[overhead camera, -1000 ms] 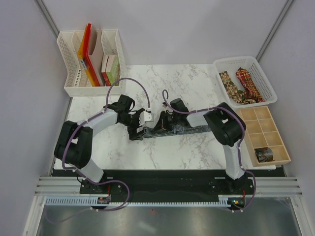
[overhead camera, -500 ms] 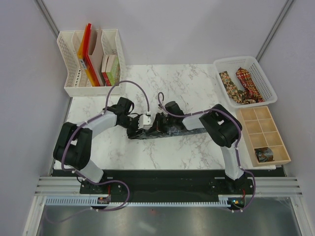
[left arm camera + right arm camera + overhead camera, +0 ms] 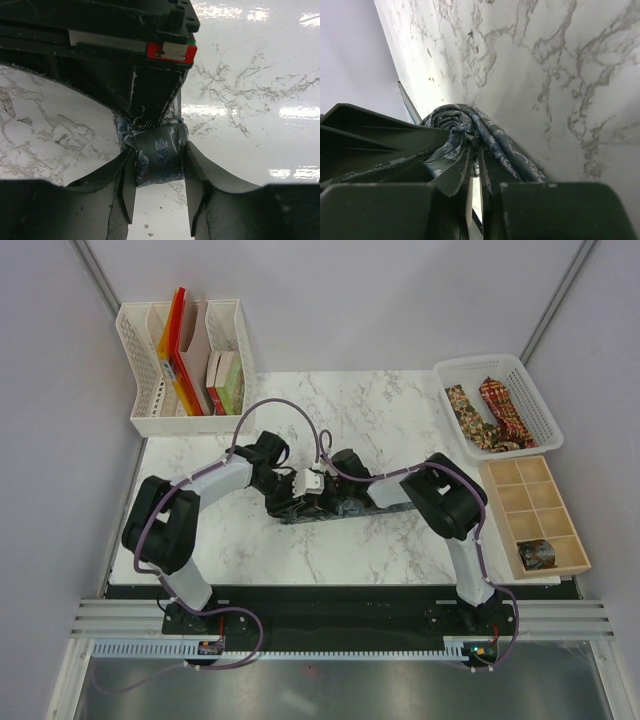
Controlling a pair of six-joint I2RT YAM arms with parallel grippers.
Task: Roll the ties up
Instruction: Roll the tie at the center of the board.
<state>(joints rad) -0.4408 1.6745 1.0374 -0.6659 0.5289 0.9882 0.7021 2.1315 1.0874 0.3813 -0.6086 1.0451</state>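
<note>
1. The tie (image 3: 455, 122) lay at mid-table (image 3: 240, 540). Its left end was wound into a small roll, and its tail ran flat to the right under the right arm.
2. The left gripper (image 3: 160, 160) was clenched across the roll, a finger pressed on each flank. The right gripper (image 3: 476, 150) was clamped nearly flat on the fabric at the roll's core.
3. I judged the step in hand to be winding on. Done well, the right would turn the core while the left squeezed only enough to hold the layers square, so the edges stacked and the roll did not cone. The tail wanted light tension and a straight run.
4. The grippers sat very close together, so each turn had to be small to avoid a knock.
5. Bare marble lay in front and behind, and the table edges were well apart from the work. The basket (image 3: 540, 425) with two more ties, the tray (image 3: 575, 540) and the rack (image 3: 140, 420) all stood well clear.
</note>
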